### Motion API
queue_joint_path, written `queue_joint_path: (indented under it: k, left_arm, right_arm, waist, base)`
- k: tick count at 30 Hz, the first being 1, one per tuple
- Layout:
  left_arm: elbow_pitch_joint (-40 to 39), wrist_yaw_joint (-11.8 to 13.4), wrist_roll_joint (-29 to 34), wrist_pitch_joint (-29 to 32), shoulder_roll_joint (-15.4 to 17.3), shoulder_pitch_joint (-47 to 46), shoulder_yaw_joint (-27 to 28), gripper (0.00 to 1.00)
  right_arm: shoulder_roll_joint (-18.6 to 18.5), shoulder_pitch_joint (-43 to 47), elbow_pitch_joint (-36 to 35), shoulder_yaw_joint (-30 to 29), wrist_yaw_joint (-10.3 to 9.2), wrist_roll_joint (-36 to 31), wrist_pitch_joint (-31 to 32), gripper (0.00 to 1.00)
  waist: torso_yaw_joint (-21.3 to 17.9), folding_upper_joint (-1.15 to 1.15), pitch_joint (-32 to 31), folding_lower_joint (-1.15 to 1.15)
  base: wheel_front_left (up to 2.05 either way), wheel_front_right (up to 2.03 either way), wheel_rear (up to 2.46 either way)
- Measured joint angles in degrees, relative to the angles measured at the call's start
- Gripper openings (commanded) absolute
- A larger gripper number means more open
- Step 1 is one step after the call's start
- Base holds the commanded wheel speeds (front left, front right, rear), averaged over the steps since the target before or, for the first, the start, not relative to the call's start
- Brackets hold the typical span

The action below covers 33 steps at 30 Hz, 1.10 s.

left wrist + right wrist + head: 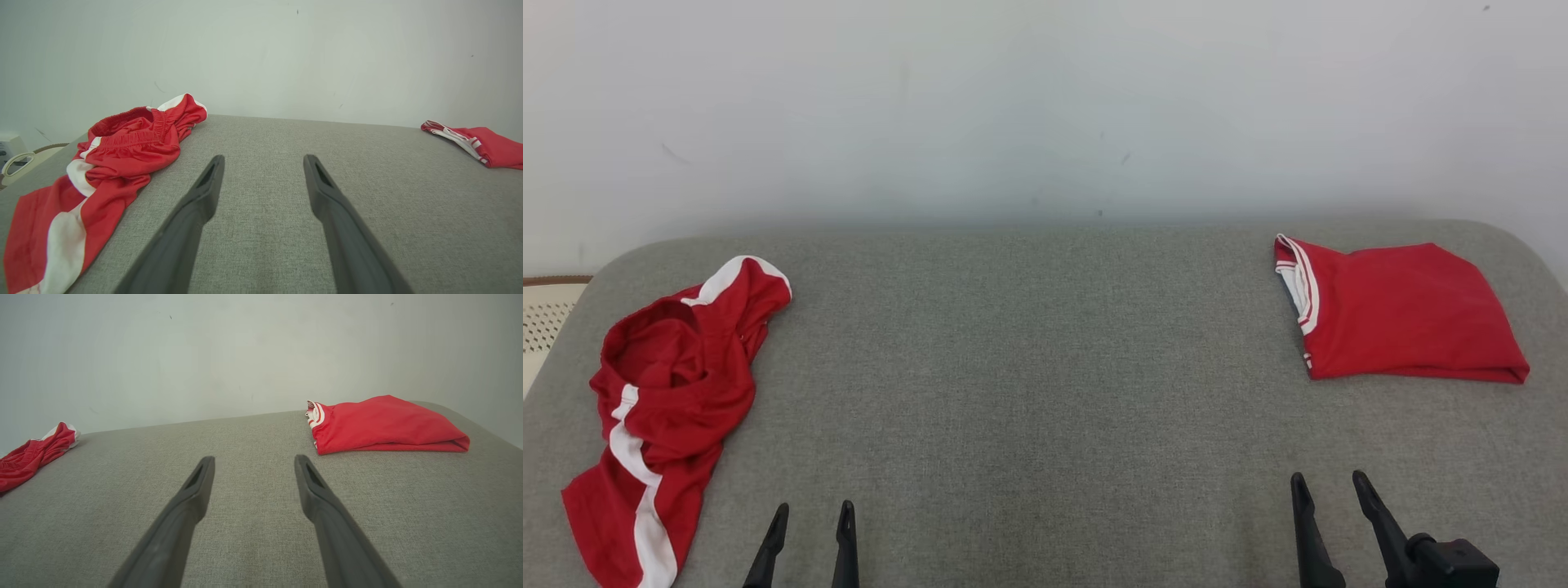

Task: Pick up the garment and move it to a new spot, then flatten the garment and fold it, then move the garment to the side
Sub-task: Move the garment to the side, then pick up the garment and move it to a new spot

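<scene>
Head view: crumpled shorts (pixel 670 392) lie at the far left of the grey padded surface (pixel 1045 367), bunched with the waist opening up toward the wall and one leg trailing to the near edge. Red, with a white side stripe (pixel 645 498). A folded garment (pixel 1401 314) in the same red sits at the far right, well apart. It looks done already, so the left heap is likely the work item.

Left gripper (pixel 814 508) sits at the near edge, just right of the trailing leg, not touching it. Right gripper (pixel 1329 478) is at the near right, short of the folded piece. Both have their fingers spread wide with nothing between them; the wrist views confirm bare fabric in each gap.

Handling guess:
- Thin sports knit: light, limp, no stiffness, so it will drape and sag from any pinch point.
- Looks smooth, probably slick, so a shallow pinch on one layer may slip.
- Not fragile.

Where to grab: the gathered waistband (pixel 130 141) is the thickest, most ridged part and stands proud of the surface, so it is the best bite. For flattening, both grippers on the waistband ends would let the legs hang straight. The near leg hem lies flat against the textile, which makes it harder to get a finger under.
</scene>
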Motion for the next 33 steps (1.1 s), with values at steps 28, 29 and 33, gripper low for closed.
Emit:
queue_joint_path:
  k: [28, 29, 33]
  left_arm:
    - [-1.83, 2.46, -0.86, 2.56, 1.80, 1.64, 1.07, 1.00]
    - [-1.90, 2.48, -0.86, 2.63, 1.85, 1.82, 1.01, 1.00]
    - [-2.09, 2.54, -0.93, 2.79, 2.05, 1.96, 0.91, 1.00]
  right_arm:
    - [0.78, 2.27, -2.00, -1.56, 0.00, 0.73, 2.96, 1.00]
    - [0.78, 2.27, -1.88, -1.55, 0.00, 0.80, 2.94, 1.00]
    - [0.78, 2.28, -1.55, -1.48, 0.00, 0.90, 2.86, 1.00]
  waist:
    - [0.29, 0.00, -1.69, 0.01]
    - [0.28, 0.00, -1.69, 0.01]
    - [0.20, 0.01, -1.77, 0.01]
  base:
    - [0.00, 0.00, 0.00]
    - [0.00, 0.00, 0.00]
    - [0.00, 0.00, 0.00]
